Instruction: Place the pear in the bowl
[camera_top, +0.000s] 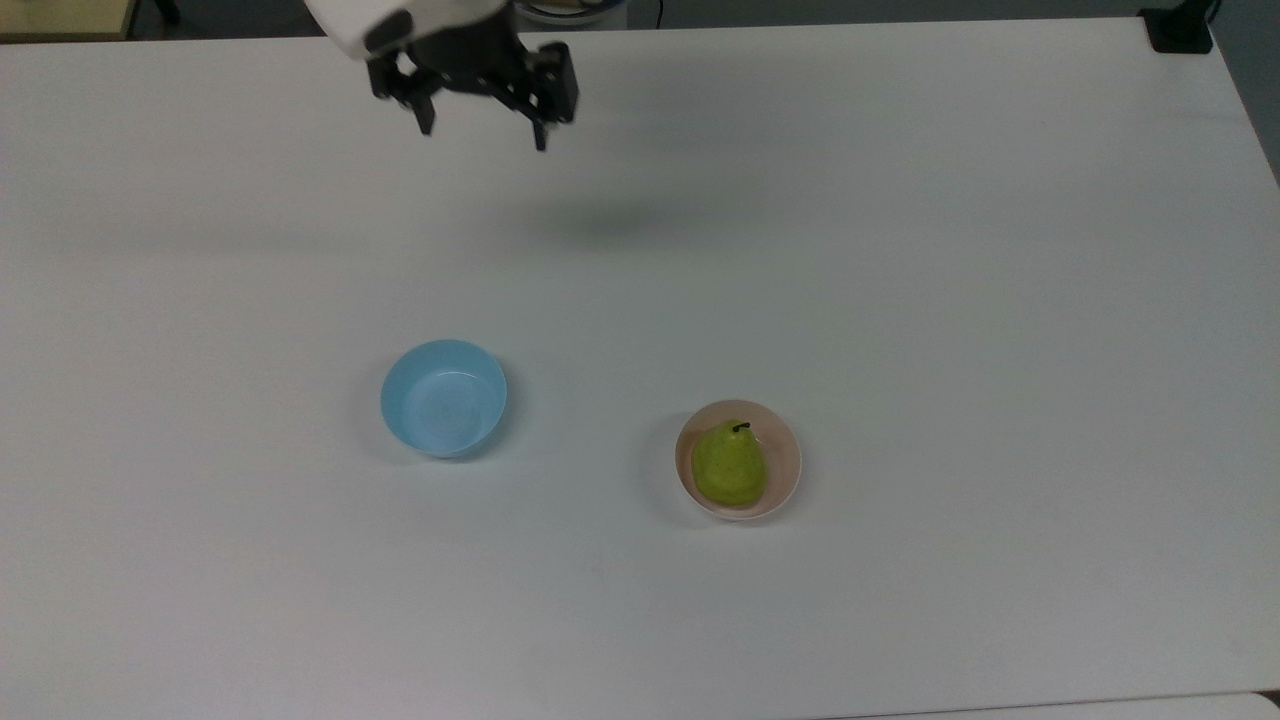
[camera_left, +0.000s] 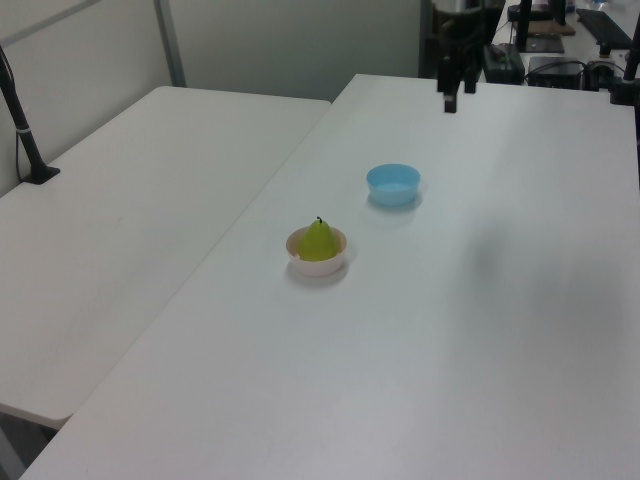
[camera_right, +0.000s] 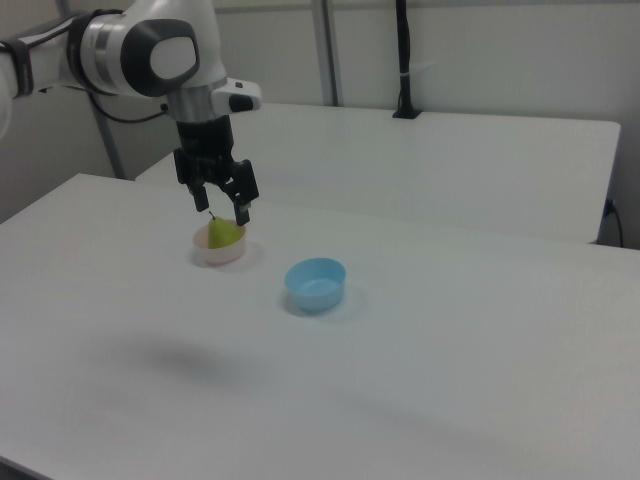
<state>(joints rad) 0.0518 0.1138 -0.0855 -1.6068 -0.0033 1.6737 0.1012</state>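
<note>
We see the pear upright in the pink bowl mid-worktop, a blue bowl near at 1 o'clock.

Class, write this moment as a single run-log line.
pear: in pink bowl, stem up | gripper: open, empty, raised away | blue bowl: empty | task: appears done

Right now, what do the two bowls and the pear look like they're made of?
The pink bowl and the blue bowl look like glossy moulded plastic: thin, even walls with soft highlights. The pear has matte, speckled yellow-green skin and a dark stem; real or imitation, I cannot tell.
</note>
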